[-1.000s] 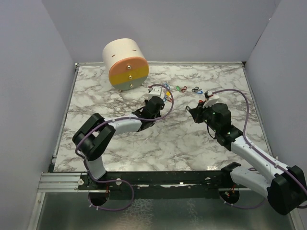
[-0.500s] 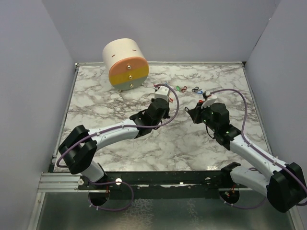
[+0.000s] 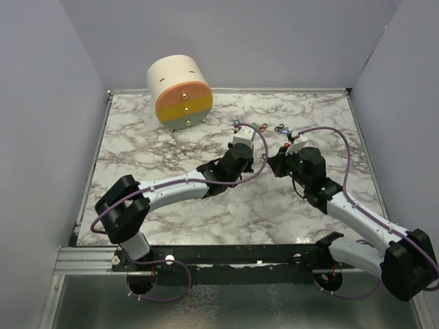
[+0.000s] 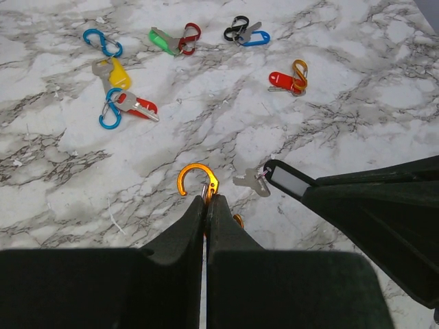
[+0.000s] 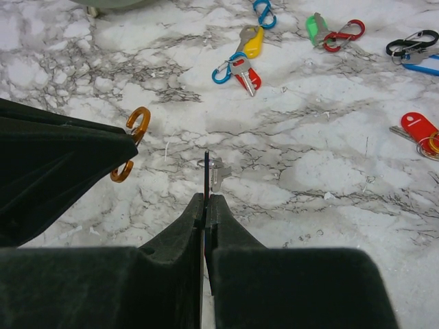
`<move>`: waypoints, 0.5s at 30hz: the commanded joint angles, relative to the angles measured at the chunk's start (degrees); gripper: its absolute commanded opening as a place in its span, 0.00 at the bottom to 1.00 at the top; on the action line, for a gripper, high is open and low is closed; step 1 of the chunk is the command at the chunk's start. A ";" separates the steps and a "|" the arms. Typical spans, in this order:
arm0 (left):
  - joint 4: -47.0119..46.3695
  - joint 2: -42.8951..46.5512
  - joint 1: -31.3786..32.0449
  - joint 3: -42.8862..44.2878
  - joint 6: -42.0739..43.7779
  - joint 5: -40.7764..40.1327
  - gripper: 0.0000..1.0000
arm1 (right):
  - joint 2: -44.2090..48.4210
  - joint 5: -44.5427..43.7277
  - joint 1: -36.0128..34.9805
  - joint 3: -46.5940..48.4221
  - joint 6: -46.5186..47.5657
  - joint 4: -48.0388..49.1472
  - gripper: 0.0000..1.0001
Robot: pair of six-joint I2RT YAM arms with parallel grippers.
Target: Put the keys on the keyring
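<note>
My left gripper (image 3: 255,157) is shut on an orange carabiner clip (image 4: 195,181), the keyring, held well above the marble; the clip also shows in the right wrist view (image 5: 134,140). My right gripper (image 3: 273,161) is shut on a flat key tag seen edge-on (image 5: 206,171), with a small ring and a silver key blade (image 5: 218,175) hanging from it. In the left wrist view this key (image 4: 250,181) sits just right of the orange clip, not touching. Other keys lie beyond: yellow (image 4: 113,72), red with a blue clip (image 4: 134,106), green with a red clip (image 4: 168,40), blue with a black clip (image 4: 247,33).
A red key with an orange clip (image 4: 287,79) and a loose blue clip (image 4: 103,42) lie on the marble table (image 3: 158,199). A cream, orange and grey cylinder (image 3: 180,92) stands at the back left. Walls close the table on three sides.
My left arm has swung right with the orange clip, from near the keys at the back to just beside my right gripper. My right gripper has shifted slightly left.
</note>
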State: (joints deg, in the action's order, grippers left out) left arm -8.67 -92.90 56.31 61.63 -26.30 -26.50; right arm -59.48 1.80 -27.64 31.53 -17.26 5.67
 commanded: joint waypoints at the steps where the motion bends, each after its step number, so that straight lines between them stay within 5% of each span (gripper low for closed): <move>1: -1.77 -1.42 1.09 2.14 -0.48 -1.90 0.00 | -0.28 0.18 -0.57 1.69 0.03 2.08 0.01; 15: -2.71 -5.67 3.51 4.50 0.13 -3.76 0.00 | 0.76 -0.13 -0.69 1.51 -0.11 1.56 0.01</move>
State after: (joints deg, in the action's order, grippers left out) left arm -9.61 -96.79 59.24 64.23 -26.26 -28.14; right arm -59.59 1.78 -27.81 31.55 -17.26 5.72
